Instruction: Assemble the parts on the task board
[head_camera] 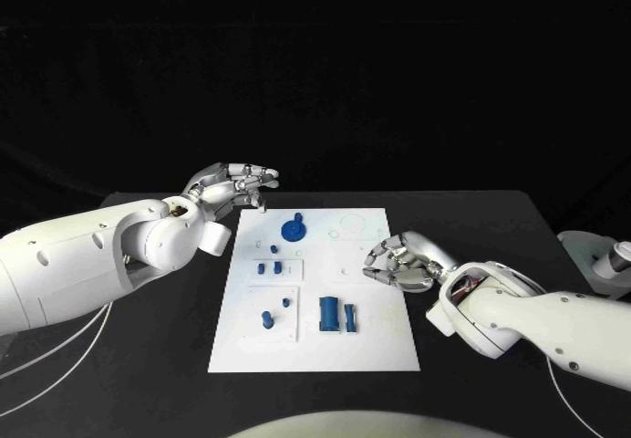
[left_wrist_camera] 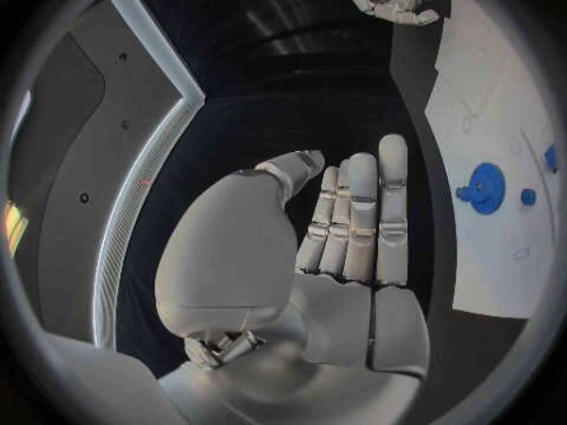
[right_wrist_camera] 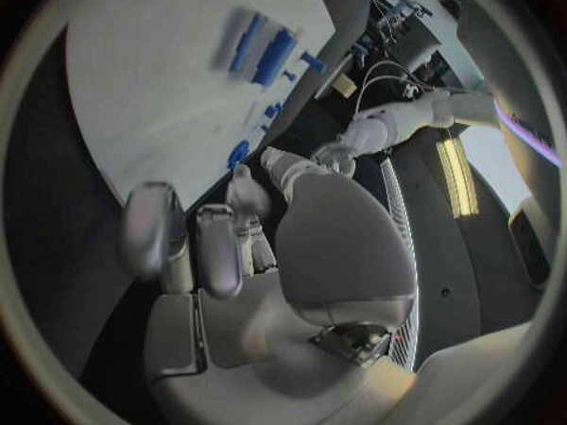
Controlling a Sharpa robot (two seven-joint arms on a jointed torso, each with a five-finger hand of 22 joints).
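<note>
- Nearest me, on the near half of the white task board (head_camera: 315,351), I see a blue block (head_camera: 329,314) with a slimmer blue bar (head_camera: 350,316) just beside it, and a small blue peg (head_camera: 267,318) off to their left.
- My right hand (head_camera: 401,260) hangs over the board's right edge, fingers curled inward, nothing in them; the block lies nearer me than those fingers, apart from them.
- Mid-board, small blue pieces (head_camera: 270,267) sit in a shallow recess.
- Farther out, a round blue gear (head_camera: 294,229) (left_wrist_camera: 485,188) sits flat.
- My left hand (head_camera: 232,189) hovers at the far left corner, fingers together, fairly straight, empty; the gear is near but untouched.
</note>
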